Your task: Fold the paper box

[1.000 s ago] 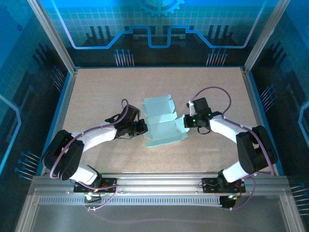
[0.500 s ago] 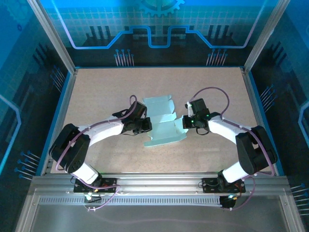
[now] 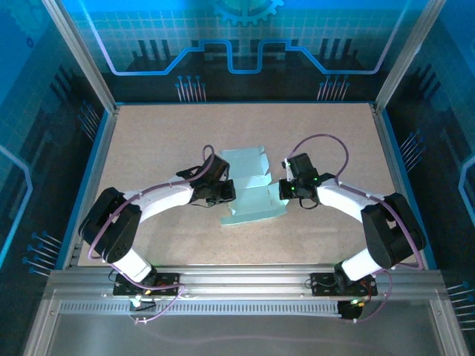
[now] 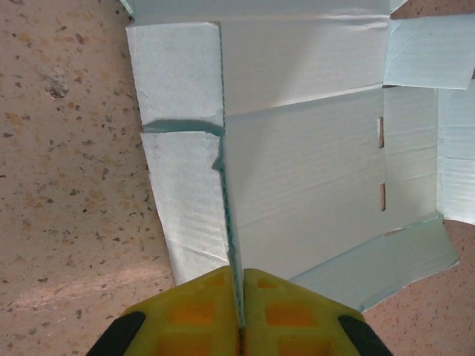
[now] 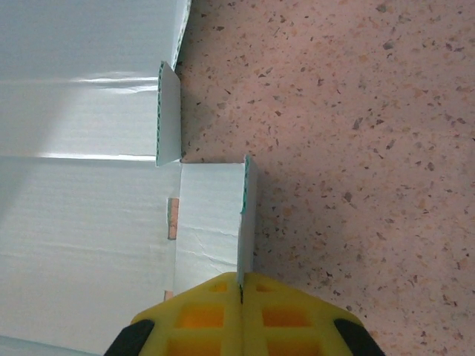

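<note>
The box [image 3: 251,194] was held at the middle of the table [image 3: 148,141], between the arms. Its left flap [image 4: 189,208] was pinched in the closed left gripper [image 4: 241,315] and its right flap [image 5: 211,215] in the closed right gripper [image 5: 241,293], seemingly so that both side walls could be raised together.

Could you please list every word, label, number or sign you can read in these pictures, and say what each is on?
There is no readable text in these pictures.
The box is plain pale blue card; its small brown marks are not letters.
The back wall has a gear and circuit-line pattern, with no words or numbers.
</note>
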Robot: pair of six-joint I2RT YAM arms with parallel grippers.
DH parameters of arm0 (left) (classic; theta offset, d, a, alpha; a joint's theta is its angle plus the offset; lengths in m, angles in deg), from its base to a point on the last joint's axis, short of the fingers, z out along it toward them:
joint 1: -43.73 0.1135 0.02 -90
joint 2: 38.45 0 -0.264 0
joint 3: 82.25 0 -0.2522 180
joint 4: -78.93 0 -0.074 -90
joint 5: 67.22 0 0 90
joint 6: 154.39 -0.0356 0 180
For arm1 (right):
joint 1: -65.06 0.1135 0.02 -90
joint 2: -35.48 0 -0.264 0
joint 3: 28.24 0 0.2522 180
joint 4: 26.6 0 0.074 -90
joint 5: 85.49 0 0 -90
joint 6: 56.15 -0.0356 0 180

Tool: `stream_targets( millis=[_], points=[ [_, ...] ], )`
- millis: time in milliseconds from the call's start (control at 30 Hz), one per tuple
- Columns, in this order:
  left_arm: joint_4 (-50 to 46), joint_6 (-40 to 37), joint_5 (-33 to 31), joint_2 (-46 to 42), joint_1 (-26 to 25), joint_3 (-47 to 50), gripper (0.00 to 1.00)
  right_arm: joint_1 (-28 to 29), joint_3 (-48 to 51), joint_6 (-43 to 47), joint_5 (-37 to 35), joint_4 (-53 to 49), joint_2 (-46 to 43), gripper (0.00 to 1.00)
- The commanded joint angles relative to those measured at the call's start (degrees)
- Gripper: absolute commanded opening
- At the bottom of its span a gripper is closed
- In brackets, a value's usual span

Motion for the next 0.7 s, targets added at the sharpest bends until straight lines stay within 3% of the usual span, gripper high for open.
stream_targets(
  millis=[0, 367, 667],
  points=[
    [0.54, -2.37, 2.70, 1.07, -1.15, -2.91, 0.09, 1.47, -0.98, -1.19, 1.88, -0.07, 0.90, 0.03],
    [-0.52, -3.01, 2.58, 3.31, -1.16, -6.45, 0.13, 2.76, -2.21, -1.92, 1.03, 0.69, 3.26, 0.03],
    [-0.89, -4.30, -3.71, -4.87, -0.73, -2.01, 0.43, 1.88, -2.70, -2.55, -0.17, -0.90, 3.52, 0.02]
  ],
)
